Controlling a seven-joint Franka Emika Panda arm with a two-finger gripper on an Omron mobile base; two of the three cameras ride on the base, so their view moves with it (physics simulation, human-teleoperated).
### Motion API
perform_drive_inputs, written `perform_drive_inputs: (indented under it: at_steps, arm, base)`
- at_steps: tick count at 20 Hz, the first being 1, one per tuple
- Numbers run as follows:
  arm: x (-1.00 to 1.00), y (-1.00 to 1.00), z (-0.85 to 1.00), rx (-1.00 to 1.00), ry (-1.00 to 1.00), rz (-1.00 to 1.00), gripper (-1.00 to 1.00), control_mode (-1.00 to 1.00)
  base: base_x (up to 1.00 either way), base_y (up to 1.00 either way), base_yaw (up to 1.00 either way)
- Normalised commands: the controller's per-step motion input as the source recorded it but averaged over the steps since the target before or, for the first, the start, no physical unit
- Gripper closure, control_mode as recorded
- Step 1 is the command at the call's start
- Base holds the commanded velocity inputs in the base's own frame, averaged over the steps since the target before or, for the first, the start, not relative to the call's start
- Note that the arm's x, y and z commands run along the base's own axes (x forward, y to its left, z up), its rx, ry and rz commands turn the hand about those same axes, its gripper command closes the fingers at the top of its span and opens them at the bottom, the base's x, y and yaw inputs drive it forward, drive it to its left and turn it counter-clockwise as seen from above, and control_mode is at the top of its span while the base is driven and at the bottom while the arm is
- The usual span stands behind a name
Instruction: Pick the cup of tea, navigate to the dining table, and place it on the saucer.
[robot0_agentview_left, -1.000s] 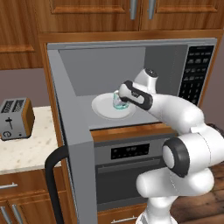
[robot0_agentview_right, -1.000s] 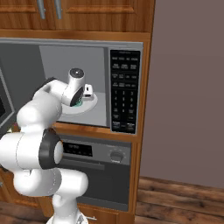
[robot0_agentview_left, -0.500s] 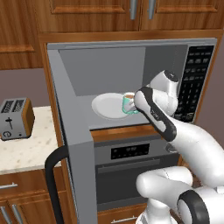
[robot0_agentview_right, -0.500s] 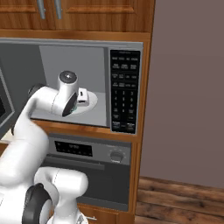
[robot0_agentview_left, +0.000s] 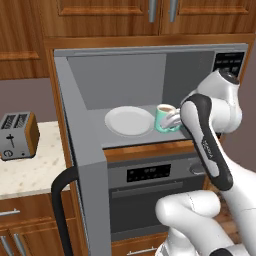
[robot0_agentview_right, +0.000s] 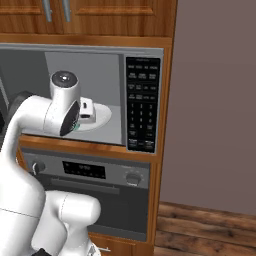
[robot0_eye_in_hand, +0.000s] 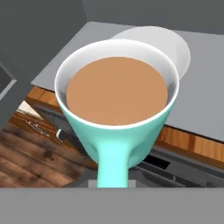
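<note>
Your cup of tea (robot0_agentview_left: 165, 118) is off the white plate (robot0_agentview_left: 129, 121) now. A sec ago it sat on that plate deep in the microwave (robot0_agentview_left: 150, 95); half a sec ago it was lifted beside the plate; now it hangs at the front lip of the cavity, just right of the plate and apart from it. In the hand view the cup (robot0_eye_in_hand: 117, 98) floats over the microwave floor's front edge, w/ the oven (robot0_eye_in_hand: 175, 164) front and wood floor (robot0_eye_in_hand: 30, 151) visible under it, so it's clear of any surface. Means the pick looks done, imo, and extraction is nearly finished. Next up is driving to the dining table, and neither table nor saucer is in sight yet.

Orientation: cup is upright, long axis vertical, mouth up, brown tea level and nowhere near slopping over the pale rim. Handle points back at the hand, i.e. out of the cavity toward you and to the right in the left base view.

The gripper (robot0_agentview_left: 176, 120) is clenched on that handle. Fingertips themselves are hidden behind the cup in the hand view, so exact pad contact can't be read. The wrist (robot0_agentview_right: 65, 107) blocks most of the cup in the right base view.

Outward: the microwave door (robot0_agentview_left: 82, 165) hangs open at left, and a toaster (robot0_agentview_left: 17, 135) sits on the counter (robot0_agentview_left: 35, 172) beyond. Watch the door side as you back out.
</note>
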Motion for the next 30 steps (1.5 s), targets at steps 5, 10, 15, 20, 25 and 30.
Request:
perform_drive_inputs:
  at_steps: [5, 10, 15, 20, 25, 30]
  arm:
    - [-0.88, -0.2, 0.26, 0.0, 0.02, 0.0, 1.0, -1.0]
    - [-0.33, -0.01, 0.27, 0.0, 0.0, 0.0, 1.0, -1.0]
    - [0.0, 0.0, 0.0, 0.0, 0.0, 0.0, 1.0, -1.0]
    - [0.0, 0.0, 0.0, 0.0, 0.0, 0.0, 1.0, -1.0]
    - [0.0, 0.0, 0.0, 0.0, 0.0, 0.0, 1.0, 1.0]
    - [0.0, 0.0, 0.0, 0.0, 0.0, 0.0, 1.0, 1.0]
  base:
    - [0.0, 0.0, 0.0]
    - [0.0, 0.0, 0.0]
    - [0.0, 0.0, 0.0]
    - [0.0, 0.0, 0.0]
    - [-0.42, 0.0, -0.02]
    - [-1.0, -0.02, -0.15]
